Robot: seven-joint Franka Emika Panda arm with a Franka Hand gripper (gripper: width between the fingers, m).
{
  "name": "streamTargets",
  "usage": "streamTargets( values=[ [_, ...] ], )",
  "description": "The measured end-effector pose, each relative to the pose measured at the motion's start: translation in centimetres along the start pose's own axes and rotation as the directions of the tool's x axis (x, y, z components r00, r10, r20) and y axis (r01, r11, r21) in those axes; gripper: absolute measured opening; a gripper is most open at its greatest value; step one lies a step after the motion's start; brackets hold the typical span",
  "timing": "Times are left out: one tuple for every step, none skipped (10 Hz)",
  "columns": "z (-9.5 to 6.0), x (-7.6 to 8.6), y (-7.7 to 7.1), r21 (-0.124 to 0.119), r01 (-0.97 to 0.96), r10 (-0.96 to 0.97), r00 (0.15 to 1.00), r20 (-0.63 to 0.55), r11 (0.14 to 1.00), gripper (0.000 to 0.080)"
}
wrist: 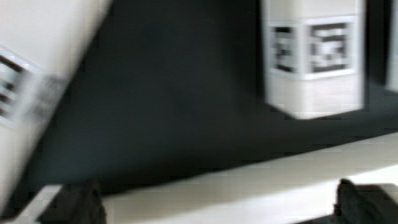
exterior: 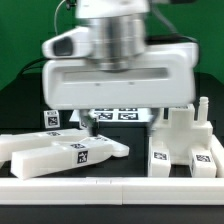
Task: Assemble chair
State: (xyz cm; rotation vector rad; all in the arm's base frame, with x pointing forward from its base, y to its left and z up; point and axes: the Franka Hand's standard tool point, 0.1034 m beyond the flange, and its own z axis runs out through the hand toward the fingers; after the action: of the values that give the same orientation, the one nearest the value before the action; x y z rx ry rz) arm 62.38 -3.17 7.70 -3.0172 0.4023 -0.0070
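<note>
The chair parts are matte white pieces with black-and-white tags. Two long tapered legs (exterior: 62, 152) lie at the exterior view's left front. A small block (exterior: 52, 119) stands behind them. A blocky slotted piece (exterior: 186, 140) stands at the exterior view's right. My gripper (exterior: 122, 116) hangs low over the middle of the table, the black table top showing under its wide white body. In the wrist view the gripper (wrist: 217, 205) is open and empty, its dark fingertips (wrist: 71, 204) far apart. A tagged white part (wrist: 317, 55) stands beyond them. A blurred white surface (wrist: 231, 180) runs between the fingertips; I cannot tell which part it is.
The marker board (exterior: 128, 113) lies flat behind the gripper. A white rail (exterior: 110, 186) runs along the table's front edge. Another white tagged surface (wrist: 18, 90) shows at the edge of the wrist view. The table top is black.
</note>
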Motion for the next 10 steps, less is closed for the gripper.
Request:
streamTargets(
  values=[
    [0.0, -0.2, 1.1, 0.017, -0.078, 0.078, 0.997, 0.030, 0.997, 0.0649],
    [-0.2, -0.6, 0.8, 0.029, -0.138, 0.136, 0.988, 0.078, 0.990, 0.0649],
    [-0.2, -0.3, 0.8, 0.027, -0.123, 0.121, 0.991, 0.061, 0.992, 0.0649],
    [-0.1, -0.3, 0.8, 0.027, -0.123, 0.121, 0.991, 0.062, 0.992, 0.0649],
    [-0.1, -0.3, 0.9, 0.027, -0.124, 0.122, 0.991, 0.062, 0.992, 0.0649],
    [-0.2, -0.3, 1.1, 0.026, -0.127, 0.126, 0.990, 0.061, 0.992, 0.0649],
    [-0.3, -0.1, 2.0, 0.015, -0.207, 0.206, 0.977, 0.060, 0.978, 0.0649],
    [-0.2, 0.1, 3.5, 0.000, -0.274, 0.274, 0.960, 0.055, 0.962, 0.0649],
    [0.0, 0.3, 5.2, 0.014, -0.286, 0.285, 0.957, 0.051, 0.958, 0.0649],
    [0.0, 0.4, 6.0, 0.020, -0.297, 0.295, 0.954, 0.052, 0.955, 0.0649]
  ],
)
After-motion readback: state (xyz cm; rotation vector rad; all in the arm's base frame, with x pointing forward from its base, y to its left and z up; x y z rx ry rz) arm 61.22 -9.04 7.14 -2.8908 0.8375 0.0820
